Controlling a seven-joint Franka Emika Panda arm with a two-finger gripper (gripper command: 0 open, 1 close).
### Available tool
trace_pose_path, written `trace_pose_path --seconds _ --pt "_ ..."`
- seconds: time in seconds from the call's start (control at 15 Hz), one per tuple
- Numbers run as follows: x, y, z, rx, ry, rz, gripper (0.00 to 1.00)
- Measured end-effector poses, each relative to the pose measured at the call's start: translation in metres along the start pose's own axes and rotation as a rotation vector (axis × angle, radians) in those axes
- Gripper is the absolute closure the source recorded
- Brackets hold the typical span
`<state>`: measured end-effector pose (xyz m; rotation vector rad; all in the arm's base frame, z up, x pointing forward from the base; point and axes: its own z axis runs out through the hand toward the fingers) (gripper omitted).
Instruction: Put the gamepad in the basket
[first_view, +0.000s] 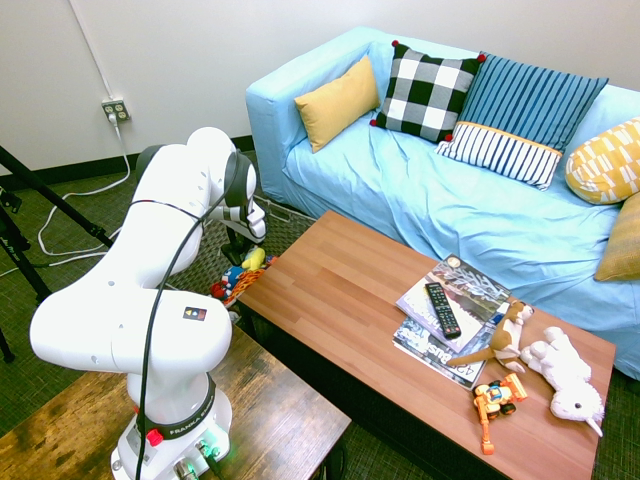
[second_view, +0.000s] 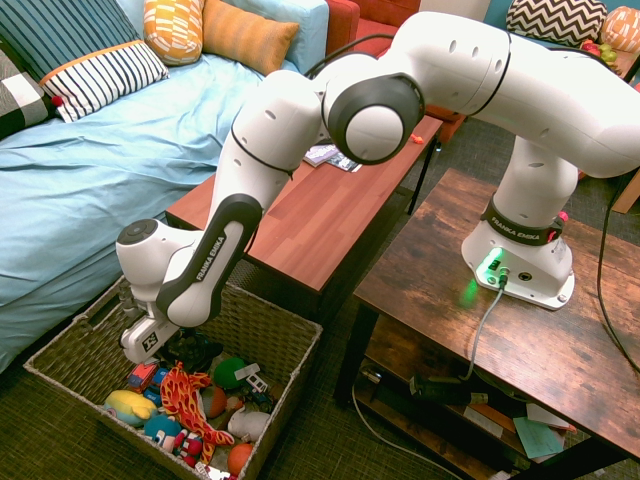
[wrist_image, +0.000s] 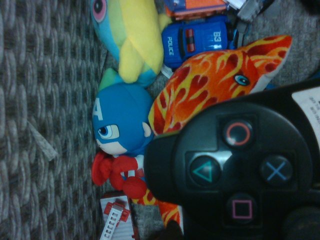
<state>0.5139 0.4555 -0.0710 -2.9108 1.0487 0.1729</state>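
- Here we see the white arm's two-finger gripper (second_view: 180, 345) pointing straight down inside the large grey-brown woven wicker basket (second_view: 285, 335), fingers pinched onto the small black plastic gamepad (second_view: 195, 350).
- So the gamepad hangs directly beneath the gripper, low among the toys, and in our judgement only the release remains.
- We cannot tell from the exterior views which way its long axis lies; the wrist view shows only its button face (wrist_image: 235, 172) from close by.
- Under it, the basket holds an orange flame-patterned plush fish (second_view: 183, 398), a blue round-headed plush figure (wrist_image: 120, 122), a yellow and blue plush toy (second_view: 130, 407), a blue police car (wrist_image: 197, 42) and other small toys.
- The basket sits on the floor between the light blue sofa (second_view: 70, 170) and the near end of the wooden coffee table (second_view: 300, 215).
- We cannot tell whether the gamepad already touches the toys.
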Motion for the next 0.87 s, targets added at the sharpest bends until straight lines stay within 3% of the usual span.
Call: trace_pose_path --seconds 0.07,0.87 --pt "0.001 -0.003 0.01 -0.008 -0.009 0.005 0.0" --pt "0.005 -0.02 0.014 -0.002 -0.028 -0.02 0.0"
